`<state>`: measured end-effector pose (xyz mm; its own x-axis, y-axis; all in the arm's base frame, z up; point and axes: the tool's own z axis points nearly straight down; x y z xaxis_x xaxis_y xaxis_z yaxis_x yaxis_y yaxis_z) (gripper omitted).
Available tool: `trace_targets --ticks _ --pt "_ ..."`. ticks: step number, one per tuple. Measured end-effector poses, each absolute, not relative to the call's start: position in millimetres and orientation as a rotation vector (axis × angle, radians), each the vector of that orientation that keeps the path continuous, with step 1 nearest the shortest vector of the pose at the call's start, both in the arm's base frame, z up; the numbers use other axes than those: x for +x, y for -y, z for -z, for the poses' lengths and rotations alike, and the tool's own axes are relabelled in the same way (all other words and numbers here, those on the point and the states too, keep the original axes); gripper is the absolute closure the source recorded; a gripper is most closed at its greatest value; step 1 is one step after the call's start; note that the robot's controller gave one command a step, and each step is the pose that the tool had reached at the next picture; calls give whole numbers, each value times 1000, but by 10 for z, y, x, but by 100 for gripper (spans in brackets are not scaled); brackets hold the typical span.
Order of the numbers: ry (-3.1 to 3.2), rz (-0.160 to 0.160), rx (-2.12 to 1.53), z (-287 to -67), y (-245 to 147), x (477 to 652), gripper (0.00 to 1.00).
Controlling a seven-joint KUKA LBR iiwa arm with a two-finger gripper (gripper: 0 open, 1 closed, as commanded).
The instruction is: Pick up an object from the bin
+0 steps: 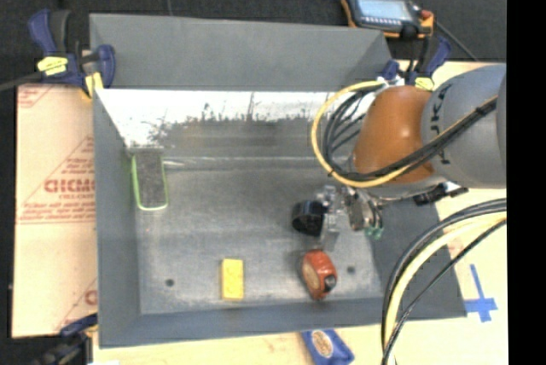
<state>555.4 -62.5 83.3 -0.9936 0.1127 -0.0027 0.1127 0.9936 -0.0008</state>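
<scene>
At the left of the grey bin, a green-edged grey block is lying; a yellow block is lying near the front wall. Right of centre, the gripper is hanging just beside a small black rounded thing, with a red-brown lump nearby; whether it is clenched or released, I cannot tell.

We see a small black rounded thing lying on the floor of the bin, right of the middle. Just nearer the front wall lies a reddish-brown oval thing, slightly tilted, apart from it.
</scene>
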Motion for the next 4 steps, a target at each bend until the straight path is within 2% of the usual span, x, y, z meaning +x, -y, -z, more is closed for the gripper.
trace_targets --ticks 1,2,3,4 --pt "-3114 3 188 -800 682 5417 100" --pt "-3111 2 183 -897 599 5234 100" --pt "-3133 0 183 -930 624 5344 100" --pt "-3132 2 168 -816 553 5226 100"
